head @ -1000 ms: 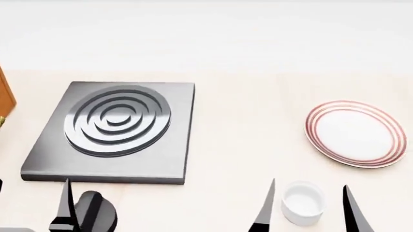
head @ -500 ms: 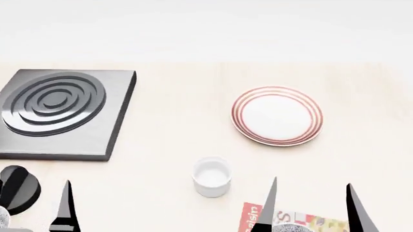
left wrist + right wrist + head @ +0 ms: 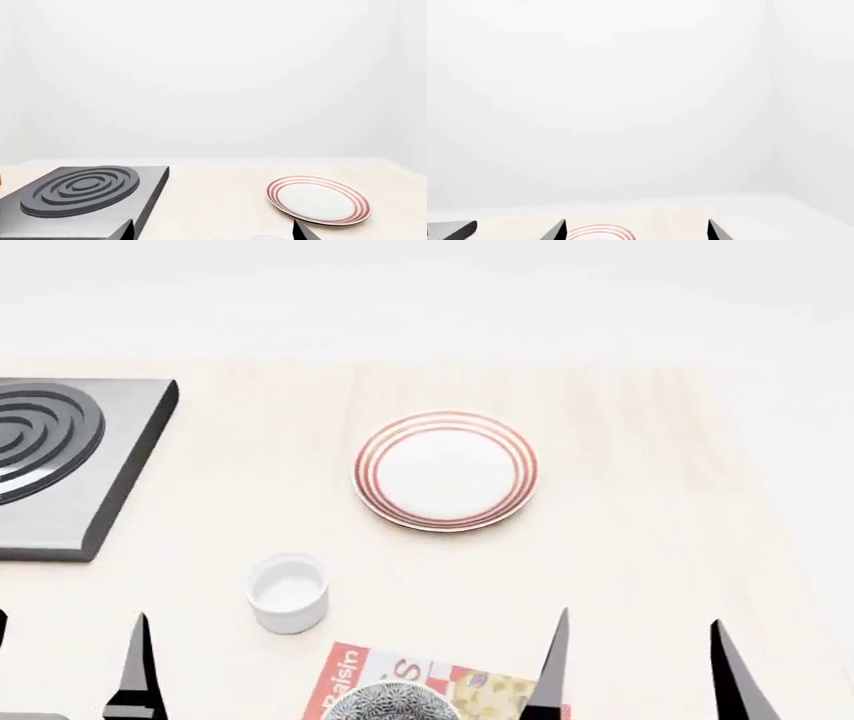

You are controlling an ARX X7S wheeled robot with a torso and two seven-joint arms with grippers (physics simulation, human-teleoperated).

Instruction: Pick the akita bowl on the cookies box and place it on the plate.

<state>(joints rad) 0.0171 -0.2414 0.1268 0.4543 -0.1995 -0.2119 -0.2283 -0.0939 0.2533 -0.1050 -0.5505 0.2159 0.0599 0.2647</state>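
The akita bowl (image 3: pixel 387 705), speckled dark on white-grey, sits on the red-and-white cookies box (image 3: pixel 350 680) at the head view's bottom edge; only its far rim shows. The plate (image 3: pixel 447 471) with red rings lies further back on the table, also seen as the plate (image 3: pixel 319 200) and a sliver of plate (image 3: pixel 600 232). My right gripper (image 3: pixel 641 670) stands open just right of the box, holding nothing. My left gripper (image 3: pixel 67 670) is open at the lower left. In the wrist views, the left gripper (image 3: pixel 213 232) and right gripper (image 3: pixel 636 231) show wide-apart fingertips.
A small plain white ramekin (image 3: pixel 288 592) stands left of the box. A dark stove slab (image 3: pixel 54 460) with raised rings lies at the far left, seen also as the stove slab (image 3: pixel 80 192). A white wall runs behind the table's far edge.
The head view has swung right: stove, ramekin and plate slid left in the picture, and the cookies box with the bowl came further into view. Both grippers stayed open.
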